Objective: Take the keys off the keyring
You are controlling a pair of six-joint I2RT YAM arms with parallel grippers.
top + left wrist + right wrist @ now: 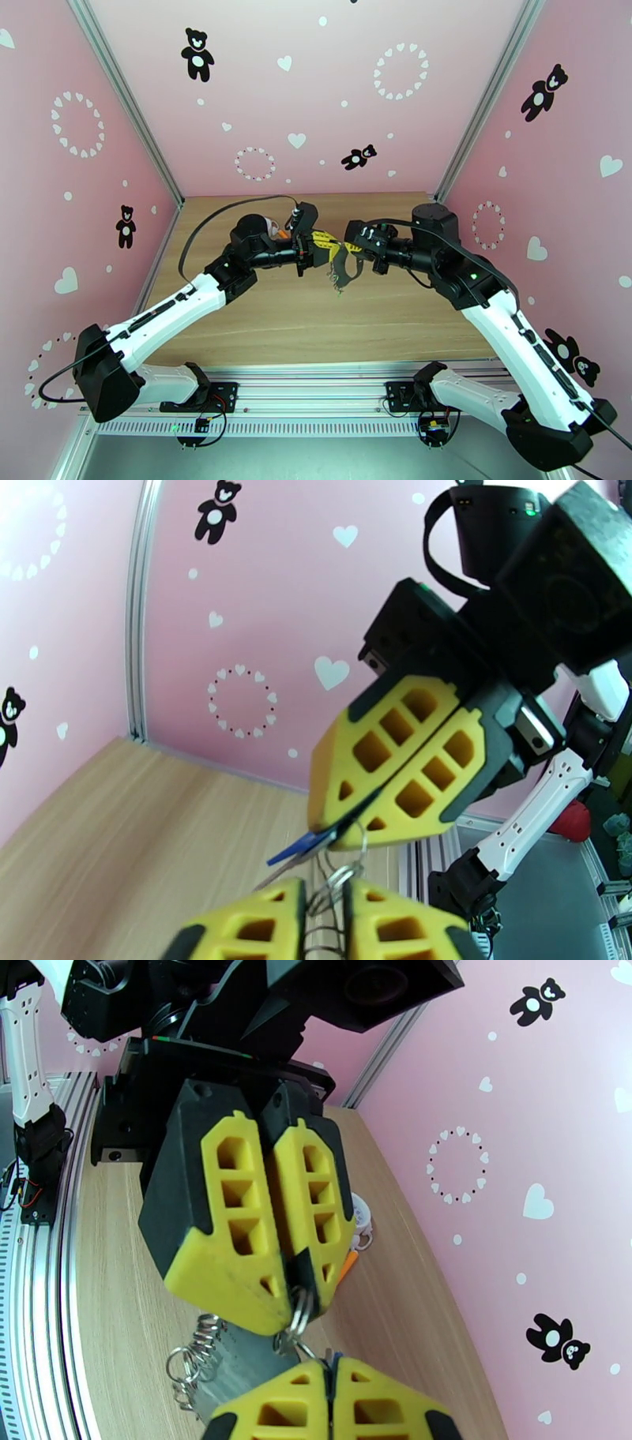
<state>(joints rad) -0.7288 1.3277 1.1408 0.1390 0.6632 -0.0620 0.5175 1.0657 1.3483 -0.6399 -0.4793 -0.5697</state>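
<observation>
Two arms are held tip to tip over the middle of the counter (316, 331), well above the wood. The right pincer (336, 830) is pressed together, and a blue tag (299, 847) is pinched at its very tip, with the tag sticking out sideways. The fingers (245, 926) of the left pincer (296, 1290) are seen slightly parted, with a narrow gap between them. Wire rings (336, 886) are lodged in that gap, but whether they are gripped or merely lie loose there cannot be told. In the right wrist view one ring is seen poking out from between the left tips, just above the closed right tips. The keyring (341, 272) is held off the counter: it is hung below the point where the two pincers meet, and from above it is seen as a dark dangling shape. A chain (193, 1355) of further rings is seen dangling beside the left pincer, clear of the wood. A white disc (362, 1216) is laid on the counter behind the left pincer and is partly hidden by one yellow finger
</observation>
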